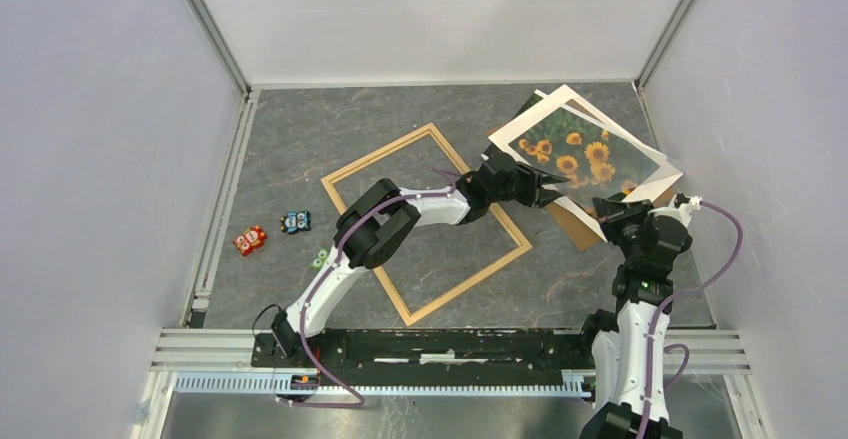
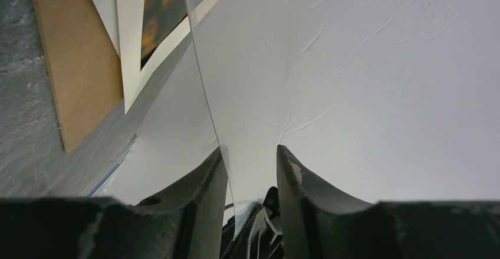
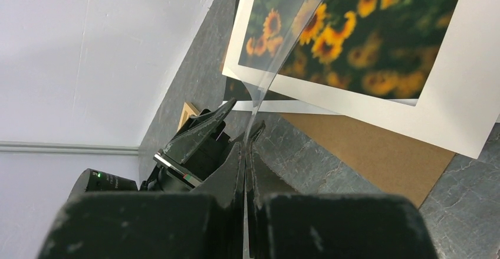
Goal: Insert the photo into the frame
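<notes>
Sheet (image 2: pixel 354 82), thin, clear, over white-bordered photo (image 3: pixel 383 46).

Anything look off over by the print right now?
Yes. The right gripper is pinching a clear sheet, not the photo. The left gripper is open, its fingers straddling the same sheet, which shows crease-like marks. The photo lies askew on a brown board in the far right corner, outside the frame.
</notes>
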Robot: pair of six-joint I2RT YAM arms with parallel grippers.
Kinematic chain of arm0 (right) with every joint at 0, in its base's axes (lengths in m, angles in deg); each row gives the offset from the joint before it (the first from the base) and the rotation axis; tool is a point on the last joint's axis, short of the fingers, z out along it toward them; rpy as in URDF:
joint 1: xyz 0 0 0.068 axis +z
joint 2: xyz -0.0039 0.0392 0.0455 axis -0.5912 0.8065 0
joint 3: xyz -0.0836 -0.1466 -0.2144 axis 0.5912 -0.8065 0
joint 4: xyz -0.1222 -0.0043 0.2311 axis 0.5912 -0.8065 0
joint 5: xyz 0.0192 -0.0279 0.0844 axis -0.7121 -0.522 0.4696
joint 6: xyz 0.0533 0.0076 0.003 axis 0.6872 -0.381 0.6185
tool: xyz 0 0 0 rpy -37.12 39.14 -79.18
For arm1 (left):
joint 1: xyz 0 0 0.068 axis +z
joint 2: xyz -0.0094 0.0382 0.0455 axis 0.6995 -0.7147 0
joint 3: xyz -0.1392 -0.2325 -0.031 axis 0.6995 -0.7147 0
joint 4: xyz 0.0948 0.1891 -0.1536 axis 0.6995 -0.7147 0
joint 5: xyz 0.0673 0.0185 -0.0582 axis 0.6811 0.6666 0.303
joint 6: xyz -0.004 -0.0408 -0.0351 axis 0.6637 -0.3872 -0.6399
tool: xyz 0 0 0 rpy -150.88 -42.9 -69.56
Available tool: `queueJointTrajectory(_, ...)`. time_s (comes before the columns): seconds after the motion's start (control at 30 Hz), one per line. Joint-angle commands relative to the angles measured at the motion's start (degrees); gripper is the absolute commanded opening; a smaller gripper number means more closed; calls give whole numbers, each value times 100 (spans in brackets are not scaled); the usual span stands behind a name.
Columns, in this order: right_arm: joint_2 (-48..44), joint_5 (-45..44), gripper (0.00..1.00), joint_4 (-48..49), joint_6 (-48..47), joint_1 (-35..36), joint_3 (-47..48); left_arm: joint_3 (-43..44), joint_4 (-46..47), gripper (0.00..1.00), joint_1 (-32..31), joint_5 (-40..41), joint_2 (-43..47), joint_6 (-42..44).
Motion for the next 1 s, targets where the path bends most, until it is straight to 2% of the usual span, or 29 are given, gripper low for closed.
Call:
queueJointTrajectory(0.0,-132,-195,0,76,45,22,-48,106,324,44,-110,113,48,-1878)
queueJointTrajectory(0.13,-138,-187,0,50,48,18,-49,191,339,43,-147,150,27,-1927)
queueJointTrajectory(0.23,-212,-196,0,24,19,22,-33,223,474,34,-148,216,-9,-1953)
queueJointTrajectory(0.4,-397,-260,0,-229,52,22,-113,258,432,26,-157,297,9,-1862)
queueJointTrajectory(0.53,-424,-301,0,-363,24,20,-98,338,508,13,-159,296,-18,-1843)
queueJointTrajectory(0.6,-363,-345,12,-558,-181,20,37,333,504,3,-140,279,15,-1747)
queueJointTrajectory(0.63,-326,-432,22,-806,-427,22,197,341,432,2,-119,244,45,-1642)
queueJointTrajectory(0.67,-263,-511,36,-1011,-646,22,342,357,279,2,-87,174,105,-1502)
queueJointTrajectory(0.73,-106,-696,60,-1508,-1238,22,688,468,-253,2,1,3,247,-901)
queueJointTrajectory(0.77,10,-796,68,-1738,-1562,22,894,530,-622,2,54,-75,362,-541)
queueJointTrajectory(0.83,298,-967,78,-2166,-2112,22,1244,772,-1732,2,173,-207,561,374)
queueJointTrajectory(0.97,369,-805,86,-2281,-2770,21,1586,1606,-3581,2,423,-469,684,2375)
